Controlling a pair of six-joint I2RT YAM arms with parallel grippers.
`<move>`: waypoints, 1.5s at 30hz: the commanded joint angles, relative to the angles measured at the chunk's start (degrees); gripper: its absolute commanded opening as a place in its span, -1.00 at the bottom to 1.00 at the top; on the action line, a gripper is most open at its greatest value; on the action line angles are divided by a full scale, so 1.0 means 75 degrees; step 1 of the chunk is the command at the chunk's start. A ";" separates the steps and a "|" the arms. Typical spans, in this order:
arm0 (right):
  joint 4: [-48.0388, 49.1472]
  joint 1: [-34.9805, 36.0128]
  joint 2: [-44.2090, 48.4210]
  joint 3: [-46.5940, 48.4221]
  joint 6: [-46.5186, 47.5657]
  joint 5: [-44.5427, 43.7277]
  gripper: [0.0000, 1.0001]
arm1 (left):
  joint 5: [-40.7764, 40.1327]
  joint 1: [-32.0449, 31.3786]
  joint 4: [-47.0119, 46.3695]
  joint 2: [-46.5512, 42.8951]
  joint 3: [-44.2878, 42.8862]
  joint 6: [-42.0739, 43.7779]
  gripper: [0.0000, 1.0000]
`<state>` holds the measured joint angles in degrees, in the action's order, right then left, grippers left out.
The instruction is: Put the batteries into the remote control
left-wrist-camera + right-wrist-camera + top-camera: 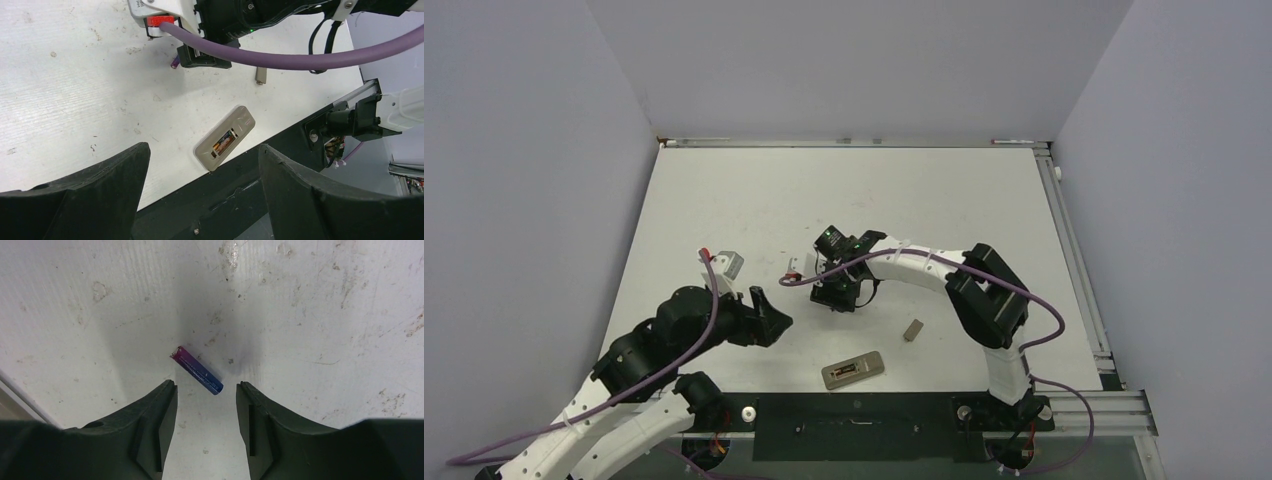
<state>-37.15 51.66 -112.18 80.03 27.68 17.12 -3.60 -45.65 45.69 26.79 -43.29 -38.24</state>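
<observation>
Onlooker: Arm bases (1012, 438) come first in the overhead view. Beyond them the remote control (853, 370) lies back-up near the front edge of the table (874, 200), between the arms. To its left hangs the left gripper (769, 318). At mid-table the right gripper (834, 295) points down.

Inspector: Left wrist view?

Onlooker: Its jaws stand wide and hold nothing. The remote shows between them, with a brownish-gold battery (223, 144) seated in the recess. A small beige piece (260, 75) lies well apart.

Inspector: Right wrist view?

Onlooker: Those jaws are partly open and empty. The purple-blue battery (197, 370) lies flat on the table at a slant, just ahead of the tips and touching neither.

Inspector: Judgement: the pick-up is still to come. Turn the wrist so the jaws square across the battery's length, and lower until they straddle its middle. Close only then, since a grip near one end would likely make it roll or pivot out.
</observation>
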 commanded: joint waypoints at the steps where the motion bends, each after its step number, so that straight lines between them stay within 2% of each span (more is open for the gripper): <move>1: -0.0005 -0.0023 -0.0224 0.0367 0.0183 0.0235 -0.08 | 0.0069 0.0028 -0.0110 -0.0122 -0.0149 0.0148 0.54; 11: 0.0064 0.0080 -0.0308 -0.0001 0.0049 0.0053 -0.27 | -0.0025 0.0028 -0.0140 -0.0172 -0.0110 0.0114 0.57; 24: 0.0346 0.0397 -0.0101 -0.0695 -0.0340 -0.0149 -0.83 | -0.0105 0.0028 -0.0171 -0.0171 -0.0067 0.0058 0.59; 35: 0.0802 0.0431 0.0835 -0.1326 -0.0934 -0.0417 -0.83 | -0.0111 0.0031 -0.0186 -0.0138 -0.0039 -0.0047 0.59; 45: 0.0913 0.0581 0.2747 -0.2288 -0.1041 -0.0601 -0.83 | -0.0011 0.0028 -0.0352 0.0029 0.0171 -0.0363 0.59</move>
<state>-31.31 54.74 -99.37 64.10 20.21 13.32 -3.90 -45.65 45.58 26.46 -42.83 -39.00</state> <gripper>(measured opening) 0.115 0.793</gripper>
